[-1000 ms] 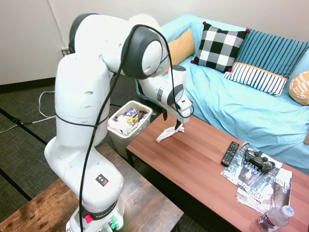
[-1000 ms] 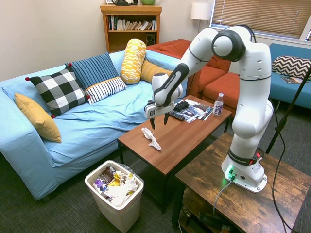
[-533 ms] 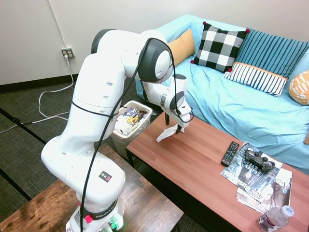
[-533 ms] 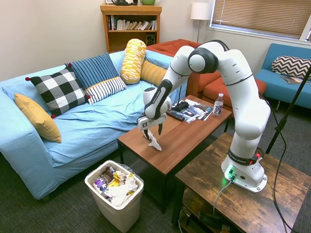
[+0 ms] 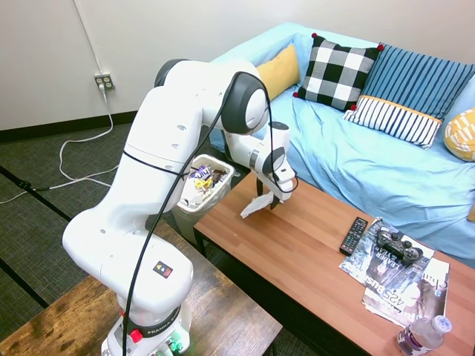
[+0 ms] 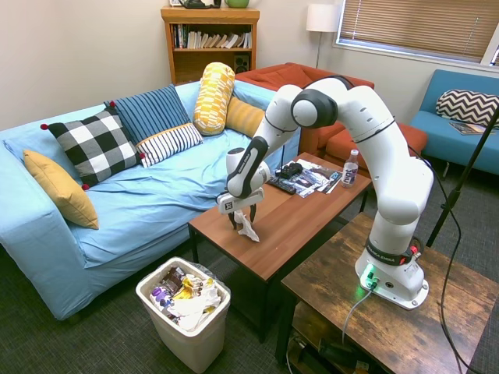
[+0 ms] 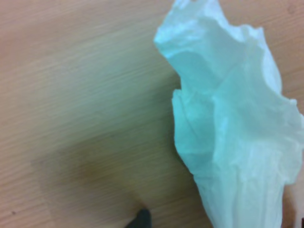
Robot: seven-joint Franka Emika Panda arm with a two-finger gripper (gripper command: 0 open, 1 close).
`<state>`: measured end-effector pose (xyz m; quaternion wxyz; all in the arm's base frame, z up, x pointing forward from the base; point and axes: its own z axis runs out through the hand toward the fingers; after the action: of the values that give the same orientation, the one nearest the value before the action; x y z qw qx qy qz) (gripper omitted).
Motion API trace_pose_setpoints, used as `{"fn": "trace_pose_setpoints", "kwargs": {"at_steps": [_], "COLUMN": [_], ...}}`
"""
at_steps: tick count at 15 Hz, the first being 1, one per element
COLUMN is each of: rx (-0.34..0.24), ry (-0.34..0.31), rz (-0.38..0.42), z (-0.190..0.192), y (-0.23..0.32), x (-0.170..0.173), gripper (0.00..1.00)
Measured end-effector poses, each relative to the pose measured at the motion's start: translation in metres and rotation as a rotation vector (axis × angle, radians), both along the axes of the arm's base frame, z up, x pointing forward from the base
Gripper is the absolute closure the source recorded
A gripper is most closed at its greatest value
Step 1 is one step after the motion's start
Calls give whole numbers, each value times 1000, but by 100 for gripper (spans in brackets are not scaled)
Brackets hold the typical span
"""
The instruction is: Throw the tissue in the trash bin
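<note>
The arm bends down over the table (image 5: 312, 252), its tool (image 5: 266, 203) pointing straight down, fingers spread around the tissue (image 5: 253, 207); trash bin (image 6: 184, 312) at seven o'clock.

arm: white Franka, base upright, upper links arched high, then reaching forward and down
elbow: bent sharply at the top of the arch, forearm sloping down from it
wrist: pitched down, last link near vertical
gripper (image 5: 266, 203): pointing straight down, fingertips at table-surface height; also visible from the opposite side (image 6: 242, 225)
fingers: dark, short; spread apart, a gap shows between them in the first exterior view
contact: fingertips straddle the upper end of the tissue (image 5: 253, 207), not clamped on it
wrist view: fingers barely visible, only a dark sliver at the frame edge
</note>
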<state>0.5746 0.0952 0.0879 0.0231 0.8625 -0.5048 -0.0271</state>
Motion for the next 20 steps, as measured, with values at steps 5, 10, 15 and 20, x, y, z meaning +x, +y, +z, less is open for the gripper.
{"fn": "trace_pose_setpoints", "kwargs": {"at_steps": [5, 10, 15, 20], "rx": [13, 30, 56, 11], "ry": [-2, -25, -59, -80], "rz": [-6, 22, 81, 300], "z": [-1, -1, 25, 80], "y": [-3, -7, 5, 127], "x": [0, -2, -2, -11], "gripper": [100, 100, 100, 100]}}
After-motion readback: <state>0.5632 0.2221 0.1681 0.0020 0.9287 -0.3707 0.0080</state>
